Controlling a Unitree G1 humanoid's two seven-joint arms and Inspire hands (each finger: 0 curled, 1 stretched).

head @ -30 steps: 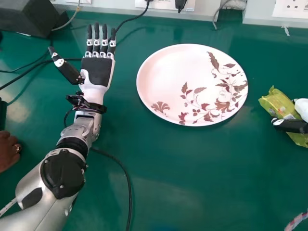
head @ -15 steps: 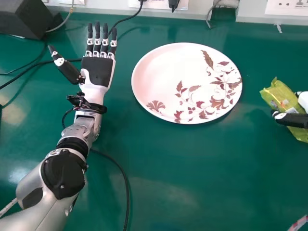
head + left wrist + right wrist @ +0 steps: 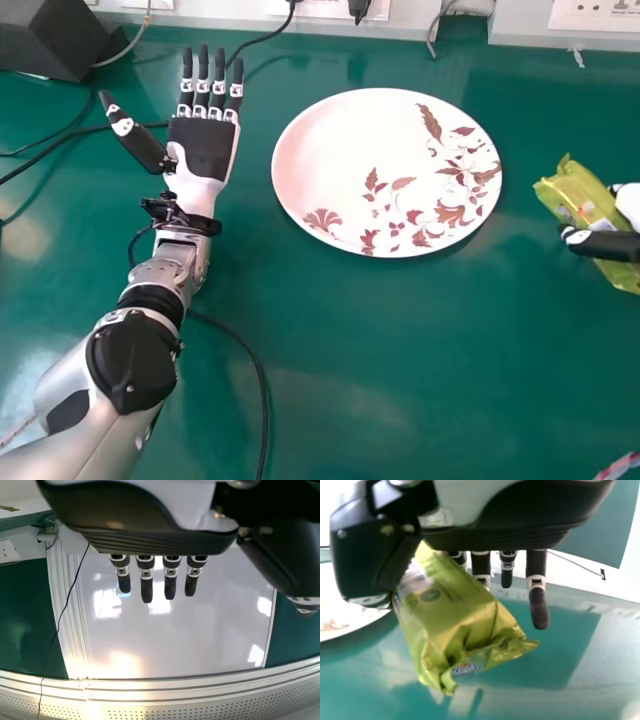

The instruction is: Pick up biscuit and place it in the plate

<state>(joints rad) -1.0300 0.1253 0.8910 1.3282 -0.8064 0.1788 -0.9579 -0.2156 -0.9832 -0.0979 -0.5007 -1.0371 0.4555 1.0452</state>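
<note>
clamping the yellow-green biscuit packet point(image 3: 577, 197) between its thumb and fingers, the right hand point(image 3: 608, 244) is over at the right side of the head view, well apart from the plate point(image 3: 345, 150). the packet is tilted, and the right wrist view has its crumpled end sticking out past the grip, with the green table point(image 3: 330, 350) behind it; it looks to be held up off the surface, and one finger point(image 3: 537, 592) stands straight, clear of the wrapper. the biscuit is out of the plate, off to the right of it. the plate itself is broad, oval to the eye and white with a pinkish tint, with brown and reddish leaves and flowers running over its right and lower parts. left of the plate, the left hand point(image 3: 200, 148) lies palm up with its fingers straight and apart, the thumb spread out to the side, holding nothing. in the left wrist view those straight fingers are seen against a pale, shiny panel point(image 3: 175, 640). a black cable point(image 3: 262, 385) curves over the table beside the left arm, a dark box point(image 3: 45, 38) sits in the far left corner, and a striped cord point(image 3: 620, 465) pokes in at the near right corner.
</note>
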